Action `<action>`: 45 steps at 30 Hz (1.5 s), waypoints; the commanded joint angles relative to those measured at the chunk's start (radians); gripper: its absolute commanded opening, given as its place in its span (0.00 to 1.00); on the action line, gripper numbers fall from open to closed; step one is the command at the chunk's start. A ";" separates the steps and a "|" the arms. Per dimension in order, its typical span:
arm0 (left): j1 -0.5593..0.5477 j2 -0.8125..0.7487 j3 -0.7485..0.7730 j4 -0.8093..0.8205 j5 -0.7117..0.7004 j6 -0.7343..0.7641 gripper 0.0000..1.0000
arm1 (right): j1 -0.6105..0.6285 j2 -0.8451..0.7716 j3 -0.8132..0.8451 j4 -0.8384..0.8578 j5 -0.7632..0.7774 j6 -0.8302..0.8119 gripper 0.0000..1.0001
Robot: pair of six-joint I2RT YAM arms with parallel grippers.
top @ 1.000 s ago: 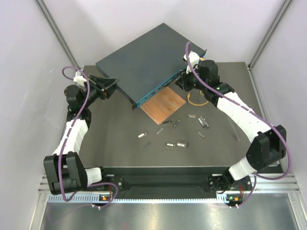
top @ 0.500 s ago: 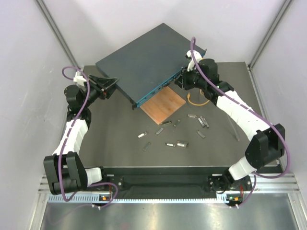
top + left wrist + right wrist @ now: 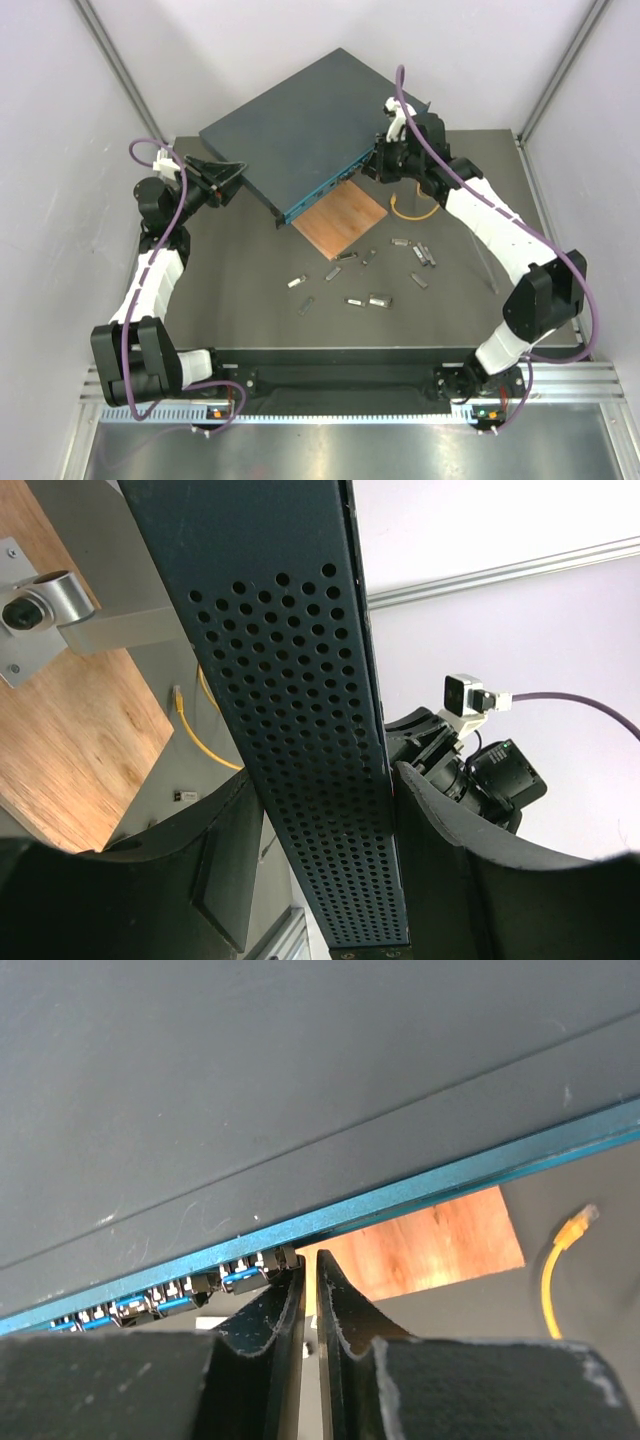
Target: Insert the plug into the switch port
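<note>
I'm looking into a pale-walled booth with aluminium posts running up its rear corners. The table is a dark grey matte slab, and a metal rail runs along its near edge by the arm bases.

The switch sits at the back, tilted up off the table, with its teal socket face turned toward the arms. The left tool is clamped across its perforated side, one finger on each flank.

The right tool is up against the socket row. Its fingers are almost together with only a thin slit between them, and I cannot tell whether a plug is pinched there.

A wooden square lies partly under the switch, with a yellow cable just beside it. Small grey metal pieces are scattered over the middle of the table.
</note>
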 commanded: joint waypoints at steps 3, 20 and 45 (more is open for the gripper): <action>-0.011 -0.008 0.000 0.037 0.008 0.108 0.00 | 0.035 0.043 0.150 0.307 0.043 0.107 0.08; -0.003 0.004 0.083 -0.023 0.003 0.163 0.27 | -0.043 -0.214 -0.133 0.166 -0.118 -0.188 0.52; 0.529 -0.210 -0.072 0.152 0.210 -0.154 0.94 | -0.268 -0.366 -0.563 -0.158 -0.038 -0.630 0.63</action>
